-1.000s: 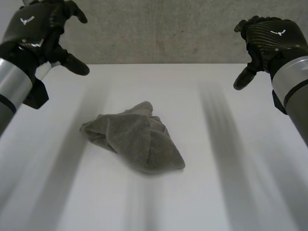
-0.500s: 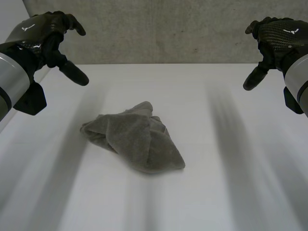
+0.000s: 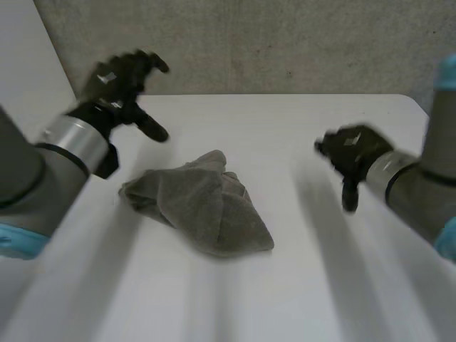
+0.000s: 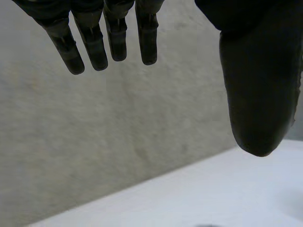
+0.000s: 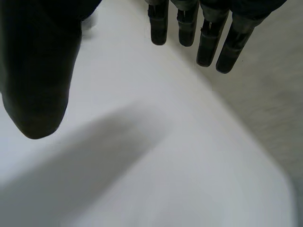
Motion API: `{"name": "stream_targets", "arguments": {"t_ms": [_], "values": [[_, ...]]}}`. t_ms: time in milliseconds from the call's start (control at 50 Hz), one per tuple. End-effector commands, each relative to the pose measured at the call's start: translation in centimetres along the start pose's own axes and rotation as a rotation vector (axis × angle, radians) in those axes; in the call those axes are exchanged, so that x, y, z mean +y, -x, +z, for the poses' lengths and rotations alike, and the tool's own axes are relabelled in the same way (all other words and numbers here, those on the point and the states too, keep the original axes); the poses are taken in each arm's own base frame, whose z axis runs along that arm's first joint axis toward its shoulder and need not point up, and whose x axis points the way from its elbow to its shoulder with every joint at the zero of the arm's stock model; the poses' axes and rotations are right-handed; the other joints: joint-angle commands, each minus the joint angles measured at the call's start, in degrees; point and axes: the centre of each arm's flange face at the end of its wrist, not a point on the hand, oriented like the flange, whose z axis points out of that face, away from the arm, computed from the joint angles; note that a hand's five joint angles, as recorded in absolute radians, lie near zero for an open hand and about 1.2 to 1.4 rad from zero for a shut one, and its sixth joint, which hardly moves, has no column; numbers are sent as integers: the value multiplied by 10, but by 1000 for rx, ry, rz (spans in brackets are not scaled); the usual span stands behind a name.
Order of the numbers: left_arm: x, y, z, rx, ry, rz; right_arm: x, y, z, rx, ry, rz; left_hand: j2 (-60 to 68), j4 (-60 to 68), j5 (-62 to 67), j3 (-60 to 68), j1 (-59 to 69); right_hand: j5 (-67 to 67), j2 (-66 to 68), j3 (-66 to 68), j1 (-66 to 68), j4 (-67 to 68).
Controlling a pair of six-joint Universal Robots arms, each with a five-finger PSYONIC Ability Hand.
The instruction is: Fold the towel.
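Note:
A grey-brown towel (image 3: 199,203) lies crumpled in a heap on the middle of the white table (image 3: 285,285). My left hand (image 3: 117,82) hovers above the table behind and to the left of the towel, open, its fingers (image 4: 94,45) straight and thumb apart, holding nothing. My right hand (image 3: 353,153) hangs low over the table to the right of the towel, a good gap away from it. It is open too, with straight fingers (image 5: 208,40) and thumb spread over bare tabletop.
A grey wall (image 3: 285,43) rises behind the table's far edge. The table's right far corner (image 3: 410,100) lies just behind my right forearm. A white panel (image 3: 28,57) stands at the far left.
Both arms have swung inward and down toward the towel: the left hand to its far left side, the right hand low to its right. The towel has not moved.

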Motion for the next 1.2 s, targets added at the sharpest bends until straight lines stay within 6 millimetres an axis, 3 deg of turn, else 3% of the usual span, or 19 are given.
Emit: {"name": "stream_targets", "arguments": {"t_ms": [20, 200, 280, 380, 440, 540, 680, 720, 780, 840, 860, 900, 1000, 1040, 1100, 1120, 1140, 1180, 1200], "values": [[81, -5, 19, 168, 195, 31, 36, 55, 21, -217, 94, 8, -32, -38, -14, -36, -41, -33, -36, -37, -30, -43], [135, -1, 17, 217, 311, 279, 34, 92, 36, -260, -33, 260, -8, -15, 10, -13, -17, 33, 30, 29, 36, 23], [136, -1, 14, 223, 323, 331, 30, 99, 36, -272, -65, 322, 116, 110, 134, 112, 107, 158, 155, 154, 161, 148], [124, -8, 12, 231, 304, 334, 31, 118, 32, -350, -57, 407, 531, 525, 549, 527, 522, 472, 469, 468, 475, 462], [116, -12, 12, 234, 286, 314, 36, 127, 35, -380, -38, 423, 630, 624, 648, 626, 621, 620, 617, 616, 622, 610], [112, -14, 12, 229, 280, 270, 39, 129, 39, -384, -31, 424, 631, 625, 649, 627, 622, 667, 664, 663, 670, 657], [100, -16, 18, 225, 238, 260, 19, 105, 44, -338, -104, 437, 631, 625, 649, 627, 622, 667, 664, 663, 670, 657], [78, -15, 29, 192, 166, 279, -8, 71, 49, -264, -204, 456, 631, 625, 649, 627, 622, 667, 664, 663, 670, 657], [63, -14, 35, 162, 122, 289, -24, 52, 51, -219, -262, 463, 631, 625, 649, 627, 622, 667, 664, 663, 670, 657], [1, -12, 50, 74, -54, 316, -80, 2, 38, -115, -467, 464, 631, 625, 649, 627, 622, 667, 664, 663, 670, 657], [1, -12, 50, 73, -54, 316, -80, 2, 38, -114, -468, 464, 631, 625, 649, 627, 622, 667, 664, 663, 670, 657], [-31, -11, 52, 35, -145, 303, -111, -17, 16, -85, -588, 460, 631, 625, 649, 627, 622, 667, 664, 663, 670, 657], [-53, -12, 42, 34, -190, 241, -121, -13, -4, -113, -621, 441, 631, 625, 649, 627, 622, 667, 664, 663, 670, 657], [-49, -11, 35, 36, -166, 222, -113, -4, -3, -138, -582, 434, 631, 625, 649, 627, 622, 667, 664, 663, 670, 657], [-17, -9, 17, 35, -57, 198, -80, 36, -6, -255, -443, 362, 631, 625, 649, 627, 622, 667, 664, 663, 670, 657], [8, -7, 5, 33, 22, 187, -64, 57, -10, -319, -387, 297, 631, 625, 649, 627, 622, 667, 664, 663, 670, 657], [8, -7, 5, 33, 23, 187, -64, 58, -10, -320, -386, 296, 631, 625, 649, 627, 622, 667, 664, 663, 670, 657], [56, -1, -23, 38, 184, 172, -31, 96, -24, -440, -293, 115, 631, 625, 649, 627, 622, 667, 664, 663, 670, 657], [56, -1, -23, 38, 185, 172, -31, 97, -24, -440, -293, 114, 631, 625, 649, 627, 622, 667, 664, 663, 670, 657]]}}
